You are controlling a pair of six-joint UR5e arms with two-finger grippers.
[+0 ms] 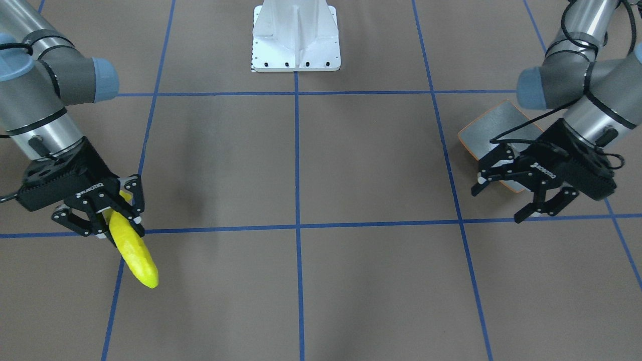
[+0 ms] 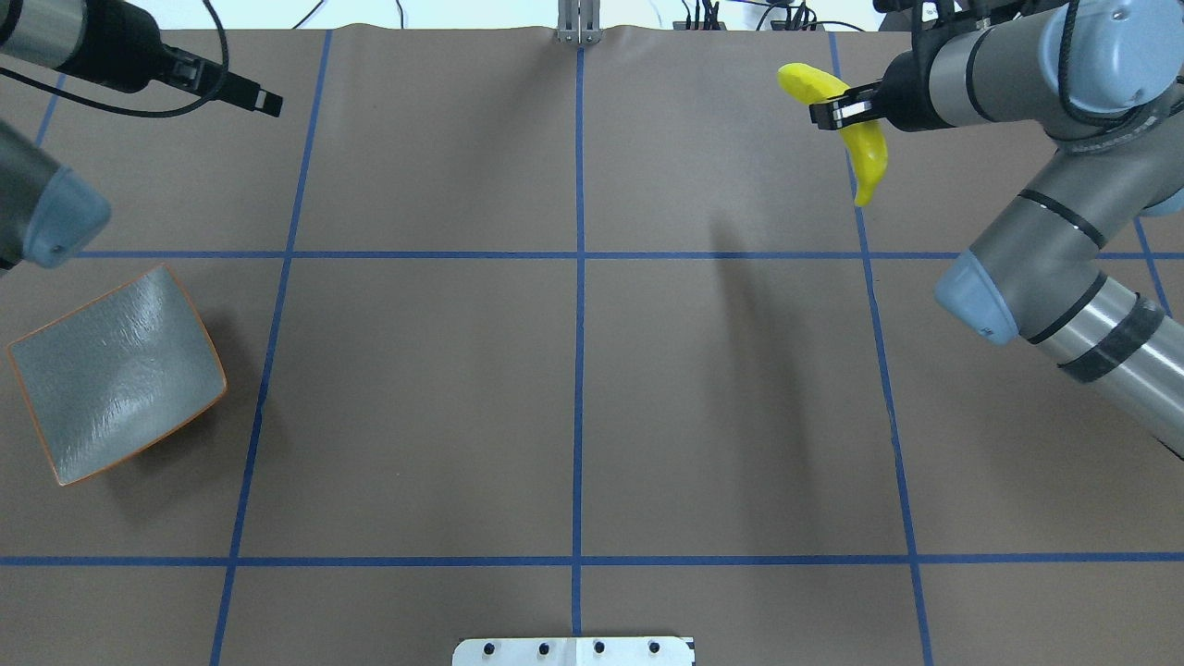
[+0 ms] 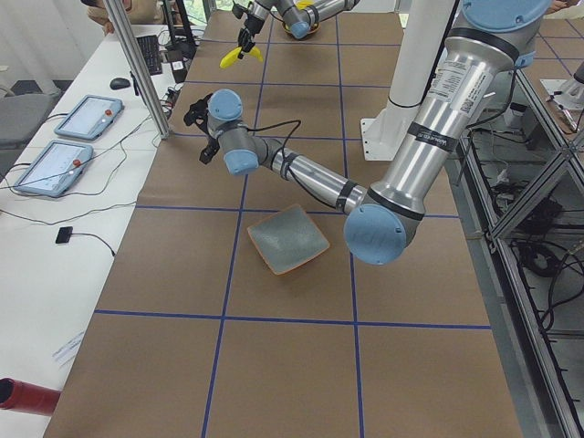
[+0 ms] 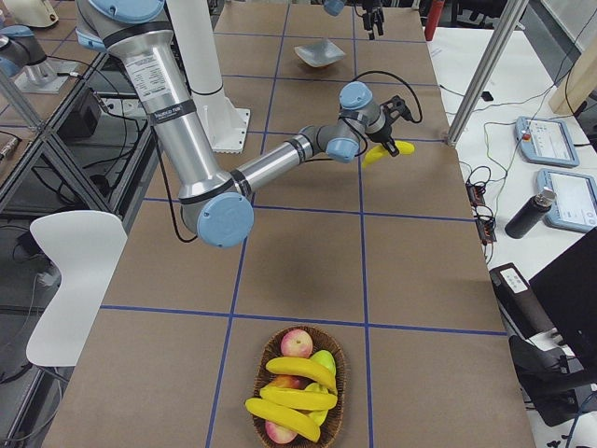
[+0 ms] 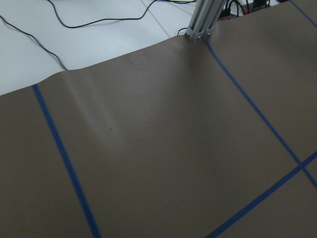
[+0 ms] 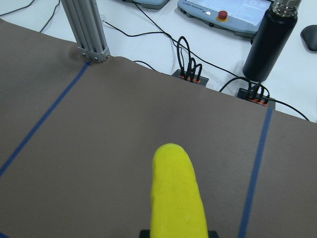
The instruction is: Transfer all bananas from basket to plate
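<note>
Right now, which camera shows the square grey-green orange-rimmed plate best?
Overhead exterior: the square grey-green plate lies whole and unobstructed. Front-facing, the left gripper hides part of it; exterior left shows it whole but smaller, exterior right tiny and far. Wrist views miss it.

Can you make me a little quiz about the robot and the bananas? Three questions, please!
1. True or false: the plate has no banana on it yet.
2. Which one holds the banana? A) the left gripper B) the right gripper C) both
3. Fill in the gap: the left gripper's fingers are ___ (open or shut).

Key: 1 true. 2 B. 3 open.
</note>
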